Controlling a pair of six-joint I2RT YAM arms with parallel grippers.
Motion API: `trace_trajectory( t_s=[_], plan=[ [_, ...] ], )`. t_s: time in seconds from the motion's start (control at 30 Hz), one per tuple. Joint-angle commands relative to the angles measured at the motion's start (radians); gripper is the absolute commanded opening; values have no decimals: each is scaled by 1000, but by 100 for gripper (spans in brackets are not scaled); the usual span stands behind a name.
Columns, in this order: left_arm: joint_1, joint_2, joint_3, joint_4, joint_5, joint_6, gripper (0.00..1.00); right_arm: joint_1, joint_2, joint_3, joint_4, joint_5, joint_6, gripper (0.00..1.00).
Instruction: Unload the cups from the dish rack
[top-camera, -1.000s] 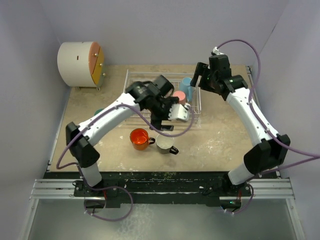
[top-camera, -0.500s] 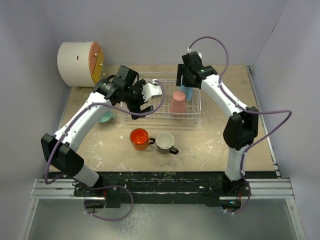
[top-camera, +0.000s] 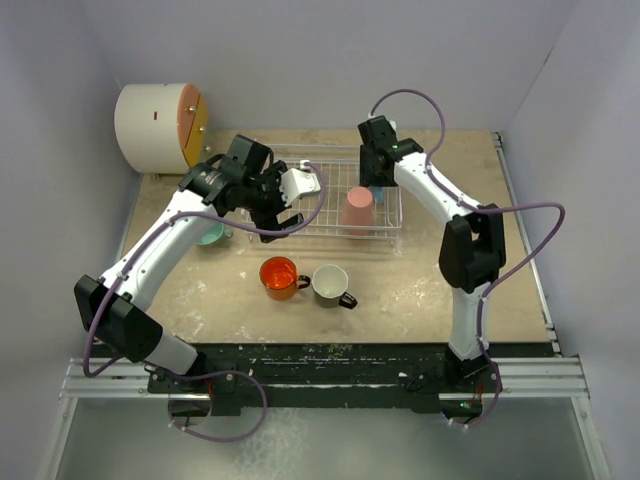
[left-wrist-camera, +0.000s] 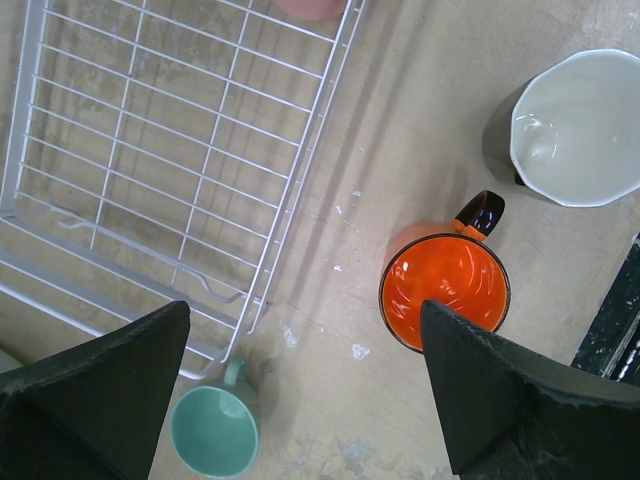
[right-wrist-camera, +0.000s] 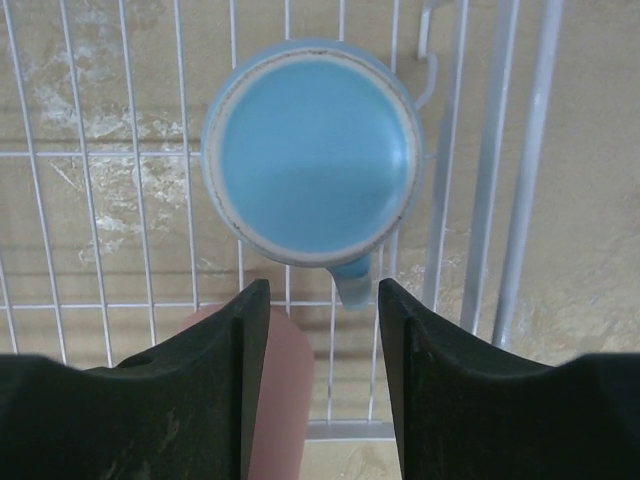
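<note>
Light blue mug (right-wrist-camera: 313, 150) in 2 o'clock corner of dish rack (right-wrist-camera: 490, 200), handle at 6 o'clock between narrowed, not-yet-gripping right fingers (right-wrist-camera: 200, 400); left fingers (left-wrist-camera: 90, 400) wide, empty; likely risk: handle pinch slipping, mug tipping onto pink tumbler (right-wrist-camera: 290, 385).

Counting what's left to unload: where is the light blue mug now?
The light blue mug stands in the far right corner of the dish rack in the top view, beside the pink tumbler, under the right gripper.
</note>
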Motion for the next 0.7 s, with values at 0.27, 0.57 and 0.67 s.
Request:
trace_trajectory(
  t_s=[0.27,0.57,0.67],
  plan=[
    [7,-40,13,-5,-7,-8,99,6,45,71,-12,-92,-29,33],
    [8,-43,13,-11,-20,-6,99,-1,64,87,18,-84,-67,8],
    [7,-48,8,-11,-27,-2,99,-1,64,100,28,-59,-76,0]
  ],
)
